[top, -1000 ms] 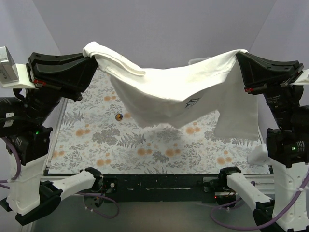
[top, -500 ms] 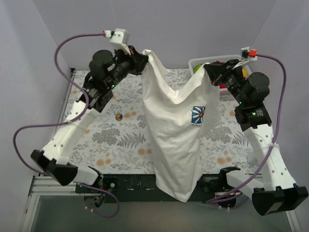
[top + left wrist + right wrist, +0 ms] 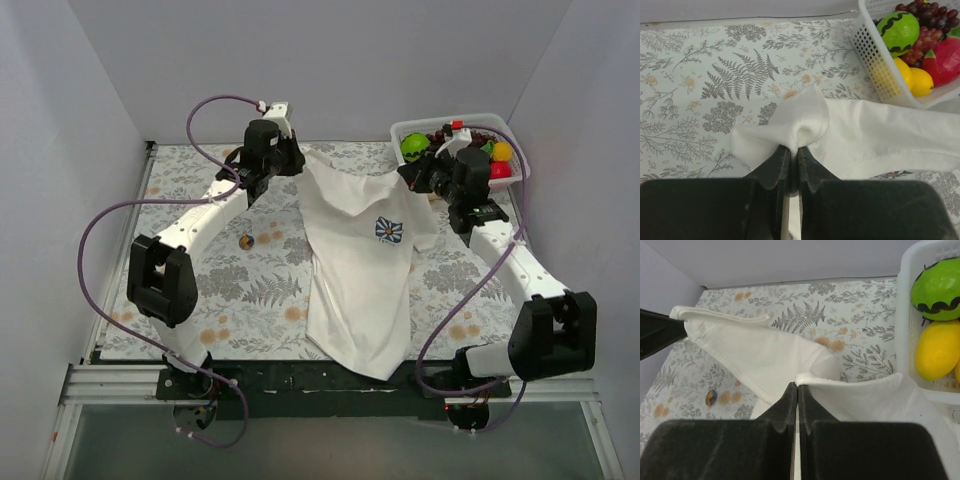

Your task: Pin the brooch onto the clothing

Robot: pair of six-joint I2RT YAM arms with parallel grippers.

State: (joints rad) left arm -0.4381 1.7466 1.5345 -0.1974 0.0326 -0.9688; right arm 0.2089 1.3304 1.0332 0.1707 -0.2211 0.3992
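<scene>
Both tools clamped on the shirt; brooch loose to its left.

My left tool (image 3: 790, 150) is pressed together on a fold of the shirt (image 3: 360, 290) at one shoulder. My right tool (image 3: 797, 387) pinches the other shoulder, near the fruit basket (image 3: 875, 60). The shirt runs lengthwise from the tools at the far side to the near edge of the surface (image 3: 190, 300), small daisy print up. The brooch (image 3: 246, 241) lies on the surface, apart from the shirt's left edge and nearer my left tool. A second ago the shirt hung bunched between raised arms; now it is lowered and spread.
</scene>
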